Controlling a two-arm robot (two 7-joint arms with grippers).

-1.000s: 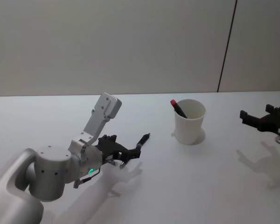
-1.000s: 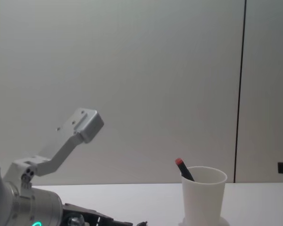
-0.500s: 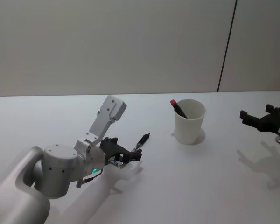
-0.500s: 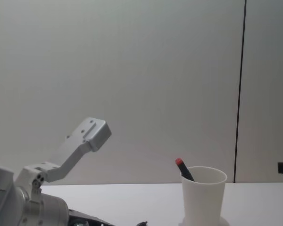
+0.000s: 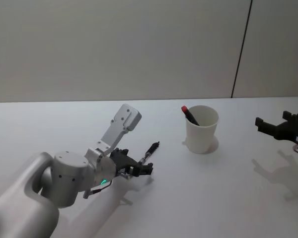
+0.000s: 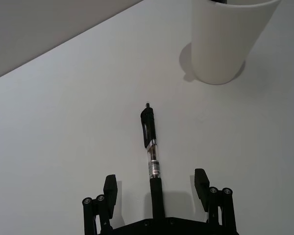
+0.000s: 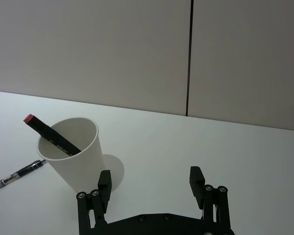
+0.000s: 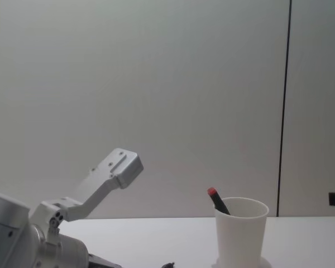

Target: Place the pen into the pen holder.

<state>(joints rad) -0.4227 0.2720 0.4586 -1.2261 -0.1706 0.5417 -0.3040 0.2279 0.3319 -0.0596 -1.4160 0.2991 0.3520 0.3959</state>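
1. The left end effector (image 6: 156,177) gapes wide, straddling the pen's (image 6: 150,142) near end; it lies flat on the worktop (image 6: 63,122).
2. Probably light, stiff, slick and apt to roll: grip its barrel.
3. The pen holder (image 6: 220,49) stands ahead, likely tippable, holding a red-capped marker (image 5: 189,114); the right end effector (image 7: 151,178), open, hangs well apart.

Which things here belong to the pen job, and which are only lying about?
Job: black pen on the table; white cup; left gripper, open at the pen.
Not in use: red-capped pen standing in the cup; right gripper, parked at right.
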